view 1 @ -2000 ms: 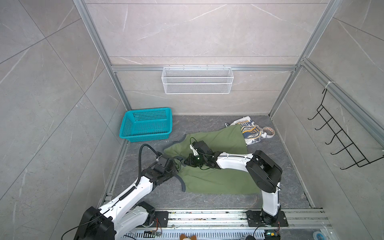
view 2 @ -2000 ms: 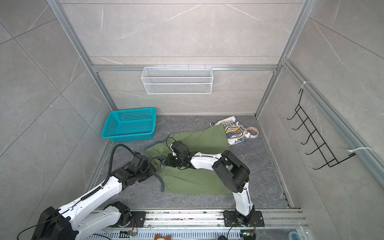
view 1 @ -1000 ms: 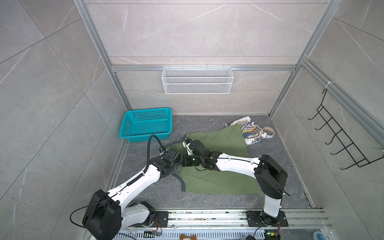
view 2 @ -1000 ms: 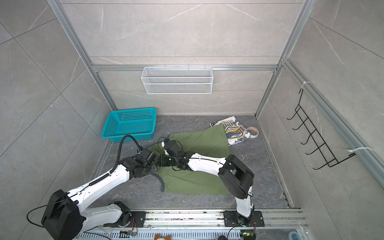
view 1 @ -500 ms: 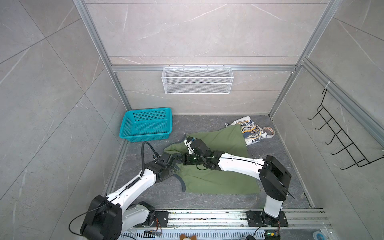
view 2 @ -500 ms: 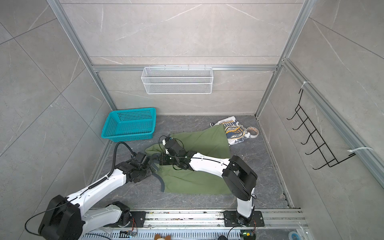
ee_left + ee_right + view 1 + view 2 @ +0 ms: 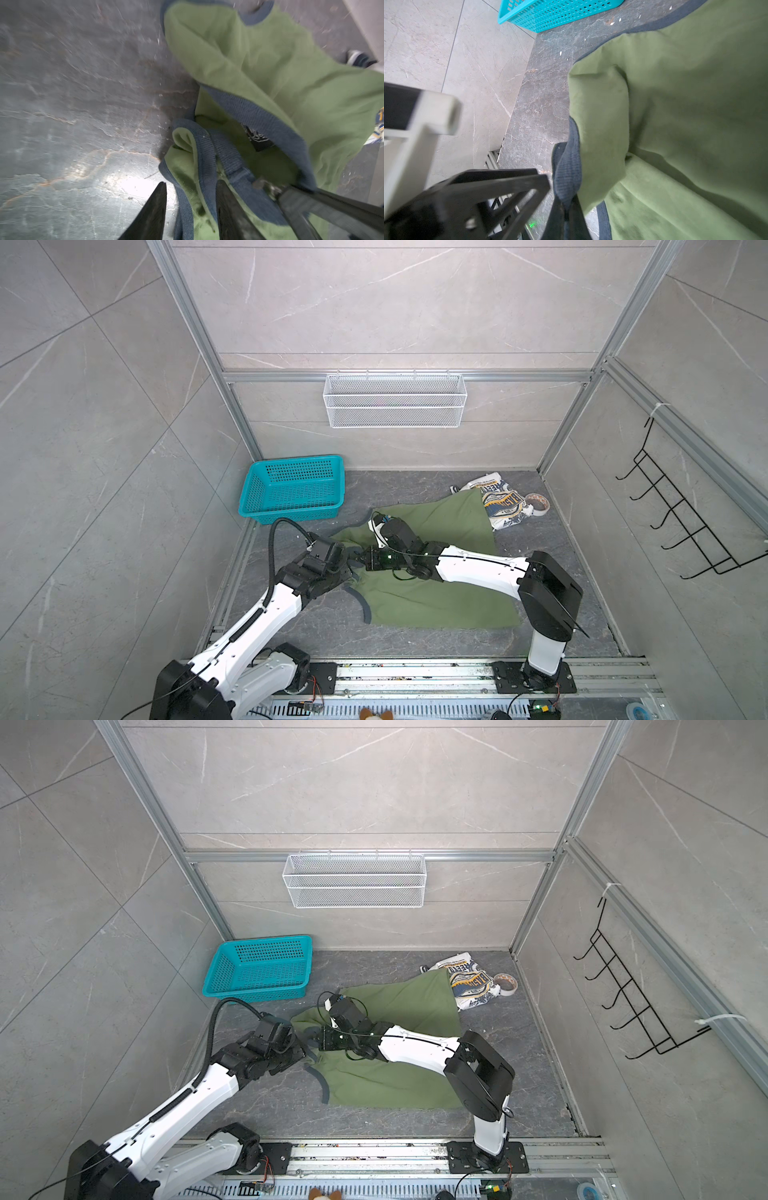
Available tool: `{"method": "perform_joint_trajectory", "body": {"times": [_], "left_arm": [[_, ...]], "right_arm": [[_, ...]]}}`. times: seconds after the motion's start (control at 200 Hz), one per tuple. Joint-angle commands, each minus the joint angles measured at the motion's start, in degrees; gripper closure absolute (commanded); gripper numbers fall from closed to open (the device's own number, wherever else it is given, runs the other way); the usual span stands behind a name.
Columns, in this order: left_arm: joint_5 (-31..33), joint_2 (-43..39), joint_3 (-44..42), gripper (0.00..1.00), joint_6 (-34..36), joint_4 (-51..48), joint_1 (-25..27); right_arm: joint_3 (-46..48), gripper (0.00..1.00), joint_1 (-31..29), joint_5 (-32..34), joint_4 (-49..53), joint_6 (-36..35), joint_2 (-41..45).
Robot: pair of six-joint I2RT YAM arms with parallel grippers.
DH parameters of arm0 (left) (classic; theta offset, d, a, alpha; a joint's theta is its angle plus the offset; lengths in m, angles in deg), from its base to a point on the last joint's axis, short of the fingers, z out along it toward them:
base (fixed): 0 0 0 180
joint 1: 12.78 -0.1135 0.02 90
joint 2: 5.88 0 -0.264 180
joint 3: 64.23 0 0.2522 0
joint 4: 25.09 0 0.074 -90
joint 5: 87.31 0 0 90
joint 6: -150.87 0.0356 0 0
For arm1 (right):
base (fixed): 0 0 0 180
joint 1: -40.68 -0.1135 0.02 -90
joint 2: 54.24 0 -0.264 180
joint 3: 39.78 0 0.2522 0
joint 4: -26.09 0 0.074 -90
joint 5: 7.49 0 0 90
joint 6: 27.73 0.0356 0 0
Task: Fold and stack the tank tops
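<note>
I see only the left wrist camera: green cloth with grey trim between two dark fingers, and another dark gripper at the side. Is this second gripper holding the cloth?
Observer: Yes. The right wrist view shows the right gripper shut on the edge of the green tank top.
Operator: How does this shirt lie as a whole?
Observer: In both top views, most of it is spread flat on the floor. Only the end at the grippers is bunched.
Operator: And where is the second shirt?
Observer: The white tank top lies crumpled at the back right, touching the green one's far corner.
</note>
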Motion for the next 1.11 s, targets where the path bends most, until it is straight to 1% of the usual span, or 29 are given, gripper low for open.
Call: {"method": "perform_joint_trajectory", "body": {"times": [0.0, 0.045, 0.135, 0.215, 0.344, 0.524, 0.808, 1.103], "left_arm": [[-3.0, 1.2, 1.3, 0.57, 0.1, 3.0, 0.1], [-3.5, 1.8, 1.3, 0.57, 0.3, 3.2, 0.1], [-4.1, 3.2, 1.0, 0.52, 0.2, 3.9, 0.1], [-4.5, 4.9, 0.8, 0.52, 0.1, 3.7, 0.1], [-3.6, 7.2, 0.3, 0.52, -0.1, 4.1, 0.1], [-0.6, 8.2, 0.2, 0.57, 0.5, 1.9, 0.1], [-1.3, 10.2, -1.1, 0.65, 0.4, 3.4, -0.1], [0.1, 10.6, -2.7, 0.66, 0.8, 1.6, -1.2]], "right_arm": [[-0.9, 1.00, -0.6, 0.0, 0.1, -1.6, 1.1], [-1.0, 1.00, -0.7, -0.1, 0.0, -1.5, 1.1], [-1.1, 1.00, -0.8, -0.5, -0.5, -1.5, 0.8], [-1.1, 1.00, -0.9, -0.6, -0.6, -1.5, 0.8], [-1.0, 1.00, -1.1, -0.5, -0.6, -1.4, 1.2], [-0.5, 1.00, -1.0, 1.5, 0.3, -1.7, 2.1], [-0.6, 1.00, -1.0, 1.1, -0.1, -1.5, 2.2], [0.3, 1.00, -1.0, 3.8, 0.9, -2.3, 3.6]]}}
